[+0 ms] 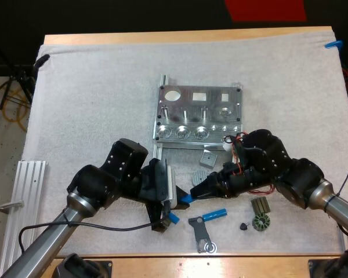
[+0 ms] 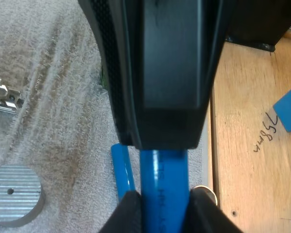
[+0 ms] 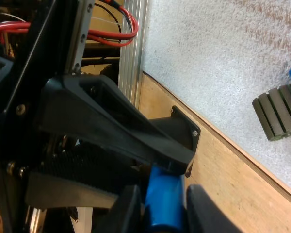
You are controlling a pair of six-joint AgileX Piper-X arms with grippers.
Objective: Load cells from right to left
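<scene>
Both arms reach in well above the table and meet tip to tip. The left gripper (image 1: 171,209) has its fingers (image 2: 131,213) pressed on both sides of a blue cylinder (image 2: 162,194). The right gripper (image 1: 192,194), forearm stretched toward it, pinches the same cylinder right beside the left claw's tips.

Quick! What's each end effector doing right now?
Left end effector: shut on the blue cylinder.
Right end effector: shut on the same blue cylinder.

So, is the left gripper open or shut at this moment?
Shut: the left gripper has its fingers pressed on the blue cylinder from both sides.
</scene>
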